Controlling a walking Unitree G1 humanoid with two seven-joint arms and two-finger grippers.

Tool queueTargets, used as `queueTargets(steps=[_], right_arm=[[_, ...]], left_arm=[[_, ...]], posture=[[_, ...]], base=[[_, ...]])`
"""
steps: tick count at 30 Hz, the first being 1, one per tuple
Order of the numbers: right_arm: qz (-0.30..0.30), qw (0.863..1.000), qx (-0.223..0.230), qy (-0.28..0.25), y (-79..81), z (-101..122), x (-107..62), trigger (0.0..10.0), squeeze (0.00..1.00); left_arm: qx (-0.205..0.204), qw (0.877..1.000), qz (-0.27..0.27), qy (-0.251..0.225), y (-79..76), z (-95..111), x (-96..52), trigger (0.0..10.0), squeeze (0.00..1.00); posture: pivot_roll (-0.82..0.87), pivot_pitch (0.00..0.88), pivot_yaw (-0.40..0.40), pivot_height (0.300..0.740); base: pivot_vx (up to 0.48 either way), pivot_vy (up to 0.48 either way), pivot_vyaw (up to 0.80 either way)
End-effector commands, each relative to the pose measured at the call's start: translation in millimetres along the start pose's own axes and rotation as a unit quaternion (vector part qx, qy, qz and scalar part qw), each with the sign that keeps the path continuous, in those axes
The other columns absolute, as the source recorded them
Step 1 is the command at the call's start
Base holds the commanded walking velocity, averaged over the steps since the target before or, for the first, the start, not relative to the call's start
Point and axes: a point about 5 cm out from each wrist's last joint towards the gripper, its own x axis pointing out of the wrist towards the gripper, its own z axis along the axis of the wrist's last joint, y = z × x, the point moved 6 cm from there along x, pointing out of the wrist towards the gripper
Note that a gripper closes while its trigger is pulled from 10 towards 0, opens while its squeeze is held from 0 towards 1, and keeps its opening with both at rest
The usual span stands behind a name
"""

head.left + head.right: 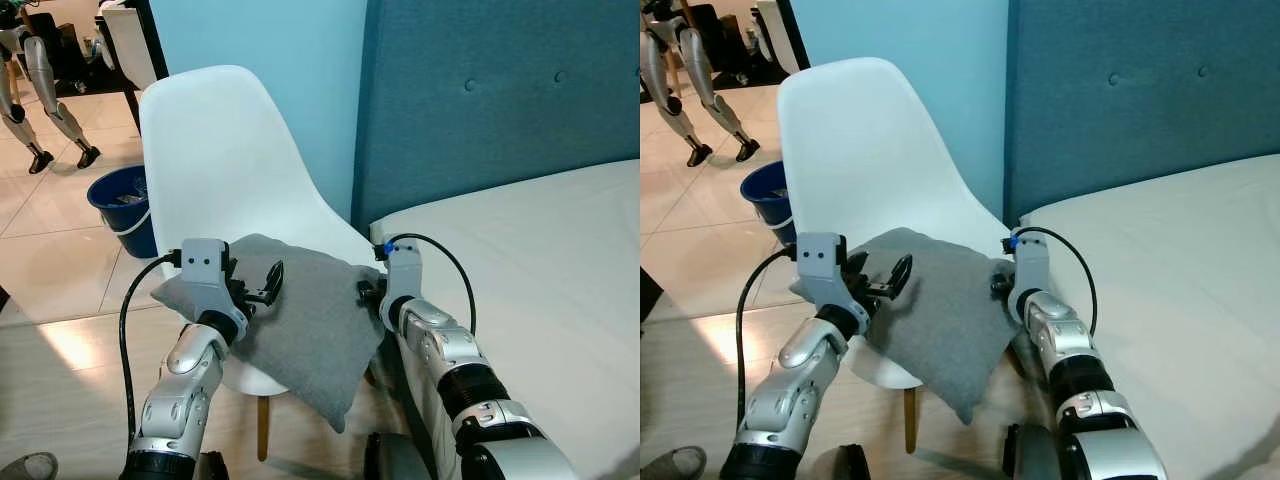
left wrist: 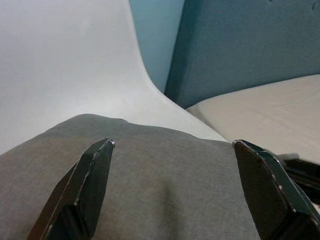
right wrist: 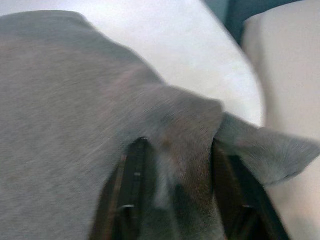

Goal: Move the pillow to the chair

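A grey pillow [image 1: 300, 325] lies on the seat of the white shell chair [image 1: 215, 150], and its front corner hangs over the seat's edge. My left gripper [image 1: 268, 284] hovers open just above the pillow's left part; in the left wrist view its fingers [image 2: 90, 175] stand wide apart over the fabric. My right gripper [image 1: 368, 293] is at the pillow's right edge, beside the bed. In the right wrist view its fingers [image 3: 131, 175] pinch a bunched fold of the pillow [image 3: 60, 100].
The bed's white mattress [image 1: 540, 260] and blue tufted headboard [image 1: 500, 90] stand right next to the chair. A blue bucket [image 1: 125, 205] sits on the tiled floor behind the chair at left. Another robot's legs [image 1: 40, 90] are at far left.
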Motion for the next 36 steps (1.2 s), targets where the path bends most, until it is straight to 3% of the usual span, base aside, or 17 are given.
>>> queueTargets(steps=[1, 6, 7, 8, 9, 12, 14, 15, 16, 17, 19, 22, 23, 24, 26, 31, 36], right_arm=[[-0.006, 1.000, -0.017, 0.005, -4.6, 0, -1.3, 10.0, 1.00], [-0.032, 0.999, -0.038, 0.009, -24.6, 2, -6.8, 10.0, 1.00], [-0.066, 0.996, -0.065, 0.016, -52.2, 4, -16.6, 10.0, 1.00], [-0.066, 0.996, -0.065, 0.016, -52.2, 4, -16.6, 10.0, 1.00], [-0.086, 0.993, -0.076, 0.011, -68.1, 8, -24.3, 10.0, 1.00], [-0.089, 0.993, -0.074, 0.003, -72.1, 12, -27.1, 10.0, 1.00], [-0.081, 0.994, -0.059, -0.049, -73.8, 32, -36.2, 10.0, 1.00], [-0.060, 0.994, -0.026, -0.090, -69.6, 44, -43.1, 10.0, 0.00], [-0.039, 0.991, 0.012, -0.129, -66.6, 54, -51.3, 10.0, 0.00], [-0.039, 0.991, 0.012, -0.129, -66.6, 54, -51.3, 10.0, 0.00], [-0.017, 0.981, 0.064, -0.184, -65.3, 65, -64.9, 10.0, 0.00], [0.000, 0.977, 0.089, -0.194, -61.6, 64, -70.5, 10.0, 0.00], [0.023, 0.971, 0.121, -0.203, -52.5, 58, -77.8, 10.0, 0.00], [0.023, 0.971, 0.121, -0.203, -52.5, 58, -77.8, 10.0, 0.00], [0.055, 0.964, 0.150, -0.210, -36.3, 48, -89.3, 10.0, 0.00], [0.066, 0.967, 0.134, -0.205, -16.1, 23, -93.2, 10.0, 0.00], [0.062, 0.968, 0.128, -0.209, -18.6, 26, -91.2, 10.0, 0.00]], left_arm=[[-0.002, 1.000, 0.006, 0.006, 2.6, -2, -2.0, 10.0, 0.00], [-0.003, 1.000, 0.006, 0.006, 3.1, -2, -2.1, 10.0, 0.00], [-0.004, 1.000, 0.006, 0.006, 3.4, -2, -1.3, 10.0, 0.00], [-0.004, 1.000, 0.006, 0.006, 3.4, -2, -1.3, 10.0, 0.00], [-0.004, 1.000, 0.007, 0.006, 3.6, -2, -0.6, 10.0, 0.00], [-0.005, 1.000, 0.007, 0.005, 3.6, -2, -0.4, 10.0, 0.00], [-0.005, 1.000, 0.007, 0.005, 3.8, -2, 0.3, 10.0, 0.00], [-0.005, 1.000, 0.008, 0.005, 4.1, -1, 0.3, 10.0, 0.00], [-0.006, 1.000, 0.009, 0.004, 4.7, -1, 0.1, 10.0, 0.00], [-0.006, 1.000, 0.009, 0.004, 4.7, -1, 0.1, 10.0, 0.00], [-0.005, 1.000, 0.012, 0.004, 6.1, -1, -0.3, 10.0, 0.00], [-0.007, 1.000, 0.016, 0.003, 7.5, 0, -0.7, 10.0, 0.00], [-0.015, 1.000, 0.027, 0.002, 11.9, 0, -1.7, 10.0, 0.00], [-0.015, 1.000, 0.027, 0.002, 11.9, 0, -1.7, 10.0, 0.00], [-0.024, 0.999, 0.043, 0.004, 18.1, 0, -3.0, 10.0, 0.00], [-0.003, 0.999, 0.043, 0.023, 17.6, -7, 0.1, 10.0, 0.00], [-0.007, 0.999, 0.039, 0.020, 16.8, -7, 1.7, 10.0, 0.00]], posture=[[-0.07, 0.013, -0.011, 0.550], [-0.07, 0.014, -0.013, 0.550], [-0.07, 0.010, -0.014, 0.550], [-0.07, 0.010, -0.014, 0.550], [-0.08, 0.011, -0.011, 0.550], [-0.08, 0.011, -0.011, 0.550], [-0.08, 0.013, -0.010, 0.550], [-0.08, 0.013, -0.010, 0.550], [-0.08, 0.013, -0.010, 0.550], [-0.08, 0.013, -0.010, 0.550], [-0.09, 0.013, -0.006, 0.550], [-0.09, 0.015, -0.006, 0.555], [-0.09, 0.014, -0.005, 0.560], [-0.09, 0.014, -0.005, 0.560], [-0.09, 0.015, -0.004, 0.570], [-0.09, 0.002, 0.008, 0.590], [-0.09, 0.000, 0.008, 0.600]], base=[[0.000, 0.000, 0.00], [0.000, 0.000, 0.00], [0.000, 0.000, 0.00], [0.000, 0.000, 0.00], [0.000, 0.000, 0.00], [0.000, 0.000, 0.00], [0.000, 0.000, 0.00], [0.000, 0.000, 0.00], [0.000, 0.000, 0.00], [0.000, 0.000, 0.00], [0.000, 0.000, 0.00], [0.000, 0.000, 0.00], [0.000, 0.000, 0.00], [0.000, 0.000, 0.00], [0.000, 0.000, 0.00], [-0.214, 0.000, 0.00], [-0.117, 0.000, 0.00]])
